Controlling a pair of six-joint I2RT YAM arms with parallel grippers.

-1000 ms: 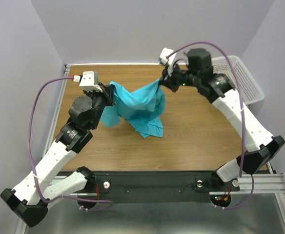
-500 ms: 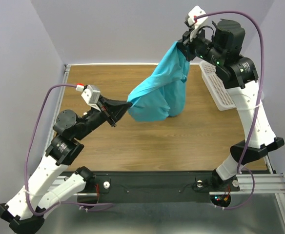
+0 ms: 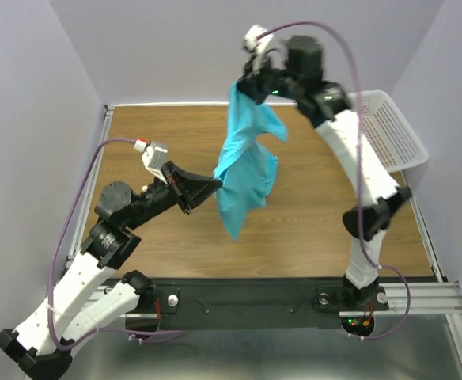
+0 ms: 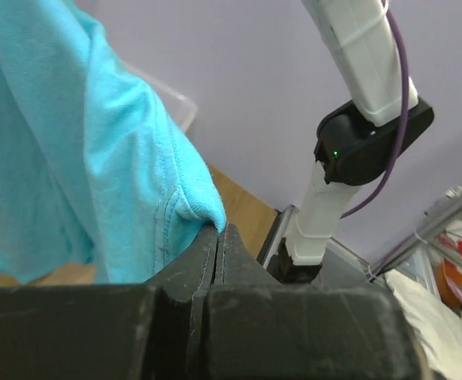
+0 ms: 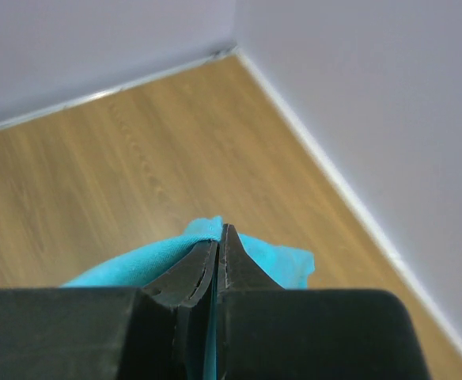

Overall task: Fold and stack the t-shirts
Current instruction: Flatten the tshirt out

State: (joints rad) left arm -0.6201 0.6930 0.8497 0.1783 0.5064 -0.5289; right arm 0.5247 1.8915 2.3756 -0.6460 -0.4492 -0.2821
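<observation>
One turquoise-blue t-shirt [image 3: 245,162] hangs in the air above the wooden table [image 3: 318,222], stretched between both arms. My right gripper [image 3: 245,85] is raised high at the back and is shut on the t-shirt's top edge; blue cloth [image 5: 191,241] shows pinched at its tips [image 5: 219,229]. My left gripper [image 3: 217,187] reaches in from the left, lower down, and is shut on a hemmed edge of the t-shirt [image 4: 120,190] at its tips [image 4: 219,231]. The bottom of the cloth dangles to a point near the table's middle.
A white perforated basket [image 3: 389,131] stands at the table's right back corner. Pale walls close in the back and sides. The right arm's elbow [image 3: 369,218] hangs over the table's right side, and also shows in the left wrist view [image 4: 369,142].
The right gripper has swung left and stayed high with the t-shirt. The cloth now hangs narrower and more upright. The left gripper has shifted slightly right, holding on.
</observation>
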